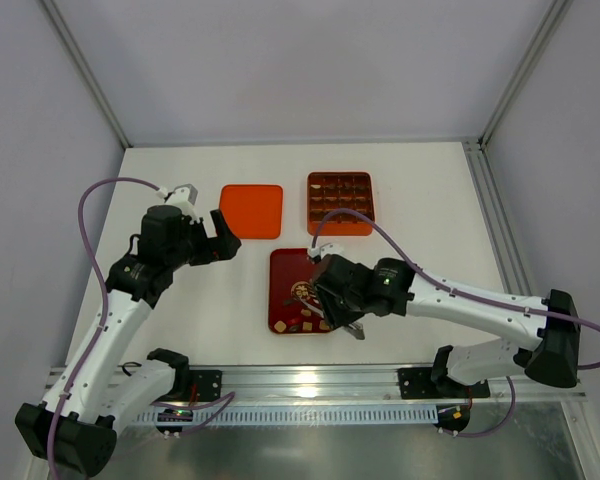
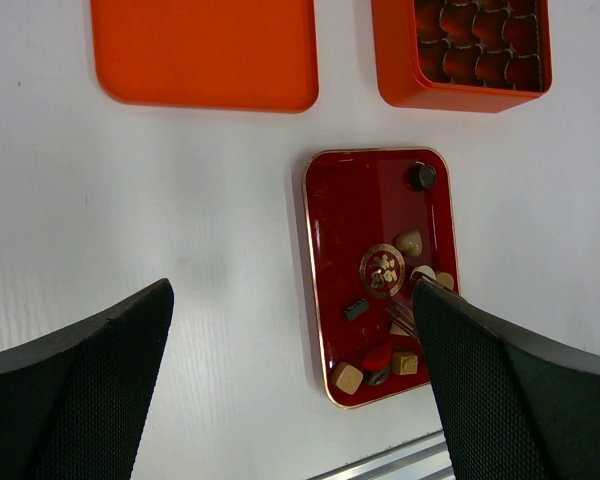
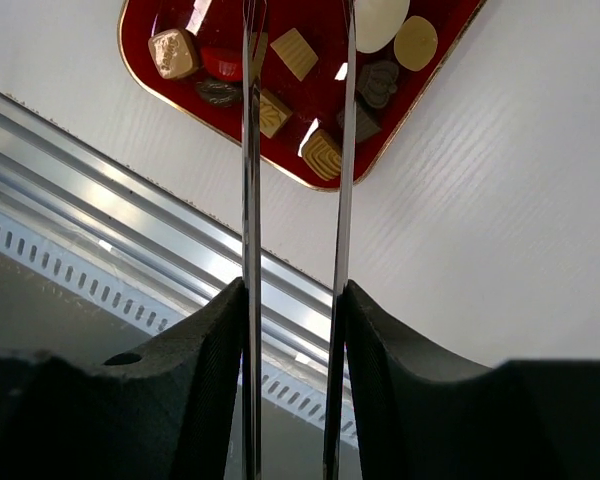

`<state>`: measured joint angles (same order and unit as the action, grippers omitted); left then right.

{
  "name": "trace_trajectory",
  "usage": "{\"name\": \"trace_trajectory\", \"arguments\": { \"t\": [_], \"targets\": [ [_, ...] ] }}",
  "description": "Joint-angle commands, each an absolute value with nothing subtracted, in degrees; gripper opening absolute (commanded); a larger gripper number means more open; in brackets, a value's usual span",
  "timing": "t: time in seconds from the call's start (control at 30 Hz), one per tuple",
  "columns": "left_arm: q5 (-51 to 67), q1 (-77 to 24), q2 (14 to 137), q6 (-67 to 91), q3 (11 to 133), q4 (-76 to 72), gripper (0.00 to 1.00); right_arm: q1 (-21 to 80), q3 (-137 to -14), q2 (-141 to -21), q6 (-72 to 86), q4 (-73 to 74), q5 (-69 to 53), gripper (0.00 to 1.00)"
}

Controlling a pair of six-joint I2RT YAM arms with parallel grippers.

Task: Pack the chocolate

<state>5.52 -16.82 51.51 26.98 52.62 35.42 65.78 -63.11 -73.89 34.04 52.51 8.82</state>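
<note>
Several small chocolates (image 3: 174,53), dark brown, tan and cream, lie in the dark red tray (image 1: 285,265), mostly at its near end. They also show in the left wrist view (image 2: 347,377). My right gripper (image 3: 295,295) is shut on a pair of metal tongs (image 3: 248,200). The tong arms stand apart and reach over the tray's near end (image 2: 405,315); their tips are cut off in the right wrist view. My left gripper (image 2: 292,300) is open and empty, held above the bare table left of the tray. The orange grid box (image 1: 340,230) stands behind the tray.
A flat orange lid (image 1: 251,211) lies left of the box, close to my left gripper (image 1: 225,235). An aluminium rail (image 3: 130,200) runs along the table's near edge, just in front of the tray. White walls stand at the back and both sides.
</note>
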Motion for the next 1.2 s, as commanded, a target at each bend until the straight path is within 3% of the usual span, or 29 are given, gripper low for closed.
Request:
{"name": "trace_trajectory", "arguments": {
  "t": [0.0,0.87,1.0,1.17],
  "targets": [
    [4.9,-16.7,51.0,27.1,52.7,34.6,1.00,66.3,-64.8,-70.6,32.4,54.4,8.1,0.45],
    [5.0,-16.7,50.9,27.1,52.7,34.7,1.00,66.8,-60.2,-71.1,31.0,53.4,5.1,0.45],
    [4.8,-16.7,50.8,27.1,52.7,34.7,1.00,66.8,-59.7,-71.7,30.9,52.3,4.9,0.43],
    [4.8,-16.7,50.7,27.1,52.7,34.7,1.00,66.7,-59.4,-71.7,31.0,51.9,5.1,0.33]
  ]
}}
